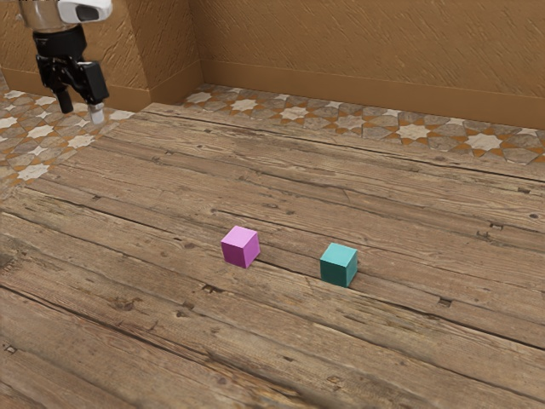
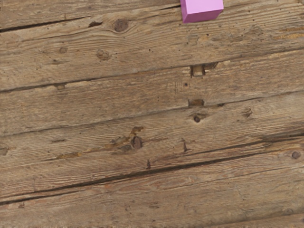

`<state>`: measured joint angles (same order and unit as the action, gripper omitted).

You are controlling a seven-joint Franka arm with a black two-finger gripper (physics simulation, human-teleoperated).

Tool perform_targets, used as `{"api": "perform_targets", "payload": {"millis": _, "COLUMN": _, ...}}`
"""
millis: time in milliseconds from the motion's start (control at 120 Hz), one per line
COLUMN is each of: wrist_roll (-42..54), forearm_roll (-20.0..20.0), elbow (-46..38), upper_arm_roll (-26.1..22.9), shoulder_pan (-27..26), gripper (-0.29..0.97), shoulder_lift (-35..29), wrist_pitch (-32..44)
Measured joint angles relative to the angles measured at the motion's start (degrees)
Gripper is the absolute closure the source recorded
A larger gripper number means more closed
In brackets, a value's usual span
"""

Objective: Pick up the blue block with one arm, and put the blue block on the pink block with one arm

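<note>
One arm high, ext. view's upper left, pincer spread, pointing down.

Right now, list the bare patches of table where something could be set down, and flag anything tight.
The table is bare between the tool and the pink block, and across the exterior view's foreground. The only narrow spot is the gap between the pink block and the blue block.

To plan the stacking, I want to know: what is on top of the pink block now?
Nothing: the pink block has a bare top face. The blue block stands apart on the table. The pink block's underside, against the wood, is hidden.
</note>
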<state>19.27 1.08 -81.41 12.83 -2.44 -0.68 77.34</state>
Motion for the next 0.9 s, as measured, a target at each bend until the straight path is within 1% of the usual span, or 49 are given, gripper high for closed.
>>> {"api": "perform_targets", "payload": {"millis": 225, "wrist_roll": -0.02, "forearm_roll": -0.08, "elbow": -0.67, "upper_arm_roll": 0.02, "shoulder_pan": 2.42, "gripper": 0.0, "shoulder_lift": -1.28, "wrist_pitch": 0.06}}
{"api": "perform_targets", "payload": {"millis": 242, "wrist_roll": -0.07, "forearm_roll": 0.21, "elbow": 0.5, "upper_arm_roll": -0.01, "shoulder_pan": 2.49, "gripper": 0.0, "shoulder_lift": -1.73, "wrist_pitch": -0.36}}
{"api": "perform_targets", "payload": {"millis": 267, "wrist_roll": -0.17, "forearm_roll": 0.49, "elbow": 5.34, "upper_arm_roll": -0.19, "shoulder_pan": 2.72, "gripper": 0.0, "shoulder_lift": -2.26, "wrist_pitch": -1.4}}
{"api": "perform_targets", "payload": {"millis": 292, "wrist_roll": -0.39, "forearm_roll": -0.16, "elbow": 10.76, "upper_arm_roll": -1.43, "shoulder_pan": 3.96, "gripper": 0.0, "shoulder_lift": -2.68, "wrist_pitch": -2.43}}
{"api": "perform_targets", "payload": {"millis": 317, "wrist_roll": -0.74, "forearm_roll": -1.04, "elbow": 14.18, "upper_arm_roll": -3.5, "shoulder_pan": 5.67, "gripper": 0.0, "shoulder_lift": -2.76, "wrist_pitch": -3.24}}
{"api": "perform_targets", "payload": {"millis": 350, "wrist_roll": -1.3, "forearm_roll": -1.98, "elbow": 16.37, "upper_arm_roll": -7.57, "shoulder_pan": 8.26, "gripper": 0.0, "shoulder_lift": -1.02, "wrist_pitch": -3.11}}
{"api": "perform_targets", "payload": {"millis": 383, "wrist_roll": -1.87, "forearm_roll": -2.68, "elbow": 16.85, "upper_arm_roll": -10.97, "shoulder_pan": 9.3, "gripper": 0.0, "shoulder_lift": 1.49, "wrist_pitch": -2.11}}
{"api": "perform_targets", "payload": {"millis": 433, "wrist_roll": -3.05, "forearm_roll": -3.13, "elbow": 13.89, "upper_arm_roll": -14.68, "shoulder_pan": 8.93, "gripper": 0.0, "shoulder_lift": 4.74, "wrist_pitch": 0.12}}
{"api": "perform_targets", "payload": {"millis": 467, "wrist_roll": -4.0, "forearm_roll": -2.25, "elbow": 9.71, "upper_arm_roll": -17.53, "shoulder_pan": 7.93, "gripper": 0.0, "shoulder_lift": 5.78, "wrist_pitch": 2.45}}
{"api": "perform_targets", "payload": {"millis": 533, "wrist_roll": -6.47, "forearm_roll": -0.26, "elbow": 1.03, "upper_arm_roll": -22.62, "shoulder_pan": 3.5, "gripper": 0.0, "shoulder_lift": 7.36, "wrist_pitch": 8.39}}
{"api": "perform_targets", "payload": {"millis": 600, "wrist_roll": -8.7, "forearm_roll": 1.34, "elbow": -1.76, "upper_arm_roll": -26.19, "shoulder_pan": 0.53, "gripper": 0.0, "shoulder_lift": 12.59, "wrist_pitch": 13.34}}
{"api": "perform_targets", "payload": {"millis": 650, "wrist_roll": -10.23, "forearm_roll": 2.46, "elbow": -1.34, "upper_arm_roll": -27.1, "shoulder_pan": 0.63, "gripper": 0.0, "shoulder_lift": 17.53, "wrist_pitch": 16.19}}
{"api": "perform_targets", "payload": {"millis": 700, "wrist_roll": -11.97, "forearm_roll": 2.8, "elbow": -1.22, "upper_arm_roll": -27.34, "shoulder_pan": 0.97, "gripper": 0.0, "shoulder_lift": 20.32, "wrist_pitch": 19.07}}
{"api": "perform_targets", "payload": {"millis": 808, "wrist_roll": -15.81, "forearm_roll": 3.15, "elbow": -1.04, "upper_arm_roll": -27.42, "shoulder_pan": 1.18, "gripper": 0.0, "shoulder_lift": 22.54, "wrist_pitch": 23.76}}
{"api": "perform_targets", "payload": {"millis": 850, "wrist_roll": -17.31, "forearm_roll": 3.18, "elbow": -0.77, "upper_arm_roll": -26.74, "shoulder_pan": 1.15, "gripper": 0.0, "shoulder_lift": 23.19, "wrist_pitch": 25.19}}
{"api": "perform_targets", "payload": {"millis": 900, "wrist_roll": -18.92, "forearm_roll": 2.76, "elbow": -2.01, "upper_arm_roll": -26.19, "shoulder_pan": 1.15, "gripper": 0.0, "shoulder_lift": 24.04, "wrist_pitch": 28.76}}
